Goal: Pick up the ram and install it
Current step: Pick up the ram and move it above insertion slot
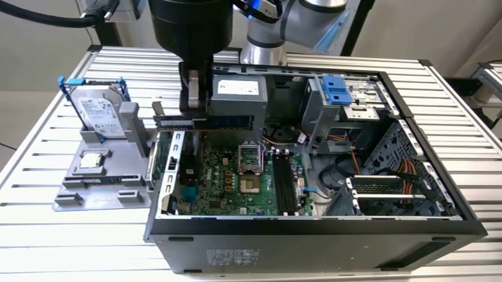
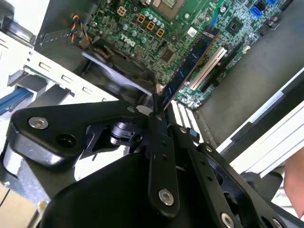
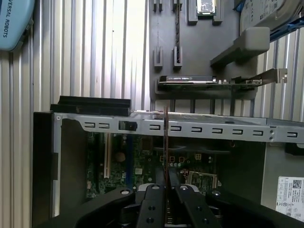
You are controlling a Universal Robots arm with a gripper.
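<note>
In the exterior view, the black arm [image 1: 192, 35] came down from above over the open computer case [image 1: 314, 241], which lay on its side on the slatted metal desk [image 1: 47, 235]. Its jaws were shut narrow on the ram [image 1: 227, 121]. The stick was held level and on edge, just in front of the grey power supply box [image 1: 235, 97] and above the far end of the green motherboard [image 1: 220, 176]. It was clear of the board, not seated. On the exterior view's left, a grey fixture tray [image 1: 86, 197] sat beside the case. It carried a hard drive [image 1: 102, 111] standing in a blue frame and a small square CPU chip [image 1: 93, 158].

In the second wrist view, the jaws met near the middle of the ram [image 2: 190, 64]. The stick reached away from them over the motherboard [image 2: 142, 33], its row of dark chips showing along one face.

In the first wrist view, the ram [image 3: 166, 147] appeared edge-on as a thin line rising from between the closed jaws. It crossed the case's slotted side rail [image 3: 213, 129], with the motherboard [image 3: 142, 161] beneath it. Beyond the rail lay the fixture tray [image 3: 161, 28], which held an expansion card [image 3: 190, 80], the CPU chip [image 3: 207, 5] and the hard drive [image 3: 270, 12].
</note>
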